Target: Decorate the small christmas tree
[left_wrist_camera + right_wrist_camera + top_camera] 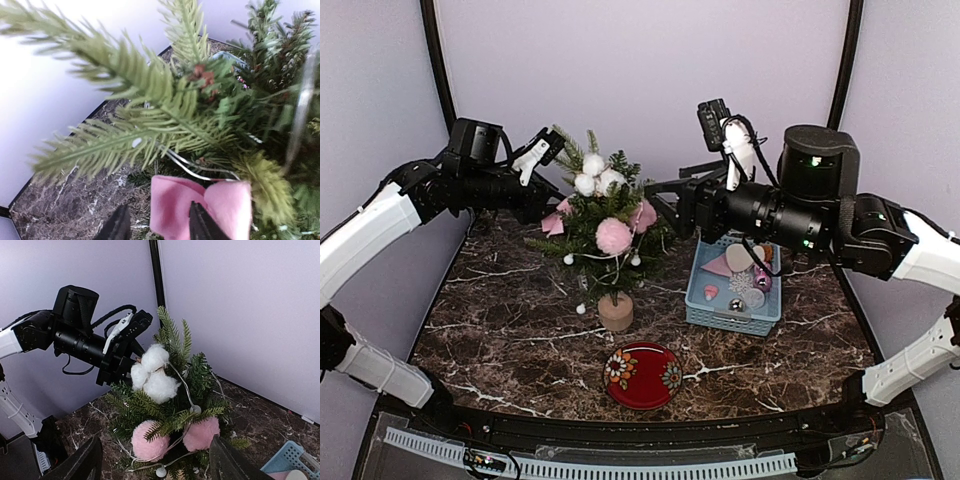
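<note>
Jaws of the left gripper (157,206) stand apart at a pink bow (227,197) (one lobe lies between them) on the small christmas tree (605,230), which stands upright on the marble table (500,330), left of the blue basket (705,312); the right gripper (155,442) faces the tree, jaws wide, empty.

No text, label, brand name, number or sign can be read in any of the three views.
</note>
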`<state>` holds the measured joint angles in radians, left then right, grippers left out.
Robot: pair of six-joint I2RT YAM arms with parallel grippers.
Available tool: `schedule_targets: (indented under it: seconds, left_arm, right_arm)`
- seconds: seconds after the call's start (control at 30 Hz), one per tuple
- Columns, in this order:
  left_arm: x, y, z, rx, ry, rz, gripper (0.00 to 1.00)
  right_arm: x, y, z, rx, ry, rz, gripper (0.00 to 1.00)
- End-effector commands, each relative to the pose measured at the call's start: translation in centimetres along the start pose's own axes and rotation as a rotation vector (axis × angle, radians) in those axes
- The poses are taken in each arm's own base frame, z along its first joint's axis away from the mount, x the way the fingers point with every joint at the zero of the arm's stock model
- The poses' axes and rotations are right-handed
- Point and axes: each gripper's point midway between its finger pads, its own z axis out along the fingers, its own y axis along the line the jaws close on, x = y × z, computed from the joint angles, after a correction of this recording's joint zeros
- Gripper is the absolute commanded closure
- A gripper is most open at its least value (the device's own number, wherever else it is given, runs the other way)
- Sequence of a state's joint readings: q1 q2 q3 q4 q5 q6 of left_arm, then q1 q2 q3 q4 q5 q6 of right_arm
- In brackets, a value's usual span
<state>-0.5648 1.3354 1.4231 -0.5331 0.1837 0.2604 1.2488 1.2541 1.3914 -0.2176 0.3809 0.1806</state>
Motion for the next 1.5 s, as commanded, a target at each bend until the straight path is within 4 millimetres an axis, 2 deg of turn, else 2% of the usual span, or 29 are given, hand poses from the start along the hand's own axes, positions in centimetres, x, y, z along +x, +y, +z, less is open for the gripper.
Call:
schedule_targets:
  seconds: [0.0, 0.2, 0.33, 0.43, 0.47, 0.57, 0.77, 0.9, 0.93, 0.97, 1.0, 1.03, 1.07, 1.1, 1.13, 1.17, 1.2, 1.27, 1.37, 1.47]
  left_arm:
    - [-1.9, 0.9, -2.5, -0.066, -0.072, 0.005, 0.55]
    - [-1.3, 1.4, -3.2, -0.107, -0.058, -0.009, 0.41]
    - [-1.7, 2.2, -4.7, -0.167, -0.093, -0.047, 0.35]
    - [-1.6, 3.7, -5.7, -0.257, -0.111, -0.111, 0.29]
    - [-1.2, 4.1, -6.0, -0.273, -0.113, -0.151, 0.27]
    - [0.0, 5.8, -6.9, -0.313, -0.126, -0.243, 0.26]
    - [4.6, 8.4, -7.0, -0.305, -0.114, -0.453, 0.24]
    - [8.0, 10.3, -6.9, -0.306, -0.128, -0.57, 0.24]
    - [8.0, 10.5, -6.9, -0.293, -0.151, -0.581, 0.24]
    - [9.8, 11.1, -6.9, -0.313, -0.143, -0.629, 0.24]
    - [9.9, 11.6, -7.0, -0.321, -0.168, -0.638, 0.24]
    - [11.8, 12.1, -7.0, -0.348, -0.157, -0.686, 0.24]
    - [12.3, 12.7, -7.1, -0.37, -0.18, -0.701, 0.23]
    - [14.3, 13.4, -7.2, -0.407, -0.175, -0.762, 0.23]
    - [14.8, 14.4, -7.7, -0.459, -0.202, -0.78, 0.23]
    - [17.0, 14.9, -7.5, -0.499, -0.19, -0.839, 0.23]
    - [17.2, 16.0, -8.0, -0.557, -0.23, -0.837, 0.22]
    - [20.0, 16.8, -7.8, -0.65, -0.229, -0.855, 0.2]
    - [22.1, 18.1, -8.0, -0.749, -0.233, -0.847, 0.19]
    - [23.9, 19.4, -8.9, -0.882, -0.239, -0.791, 0.16]
  right_arm:
    - [-2.0, -1.1, -1.2, 0.033, -0.071, 0.041, 0.25]
    - [-2.3, -2.5, -2.1, 0.085, -0.082, 0.054, 0.25]
    - [-1.9, -5.2, -2.6, 0.18, -0.066, 0.099, 0.25]
    - [0.2, -9.2, -2.2, 0.287, -0.008, 0.167, 0.25]
    - [1.2, -11.3, -2.1, 0.342, 0.014, 0.197, 0.25]
    - [4.8, -16.0, -2.1, 0.441, 0.093, 0.257, 0.25]
    - [12.2, -23.5, -2.5, 0.551, 0.237, 0.361, 0.25]
    - [16.5, -27.3, -2.9, 0.59, 0.298, 0.437, 0.27]
    - [17.6, -28.0, -3.0, 0.592, 0.315, 0.46, 0.27]
    - [18.6, -28.7, -3.1, 0.602, 0.327, 0.479, 0.28]
    - [19.4, -29.5, -3.4, 0.614, 0.335, 0.494, 0.28]
    - [19.9, -30.1, -3.6, 0.622, 0.335, 0.504, 0.27]
    - [20.5, -30.7, -3.9, 0.63, 0.334, 0.507, 0.25]
    - [20.7, -31.2, -4.1, 0.639, 0.328, 0.506, 0.23]
    - [21.0, -31.8, -4.4, 0.651, 0.322, 0.505, 0.21]
    - [21.3, -32.7, -5.0, 0.671, 0.312, 0.506, 0.19]
    - [21.5, -33.5, -5.5, 0.685, 0.304, 0.507, 0.18]
    - [22.2, -35.0, -6.5, 0.715, 0.29, 0.503, 0.16]
    - [22.5, -37.5, -8.1, 0.745, 0.238, 0.486, 0.14]
    - [22.5, -40.3, -10.6, 0.816, 0.169, 0.461, 0.12]
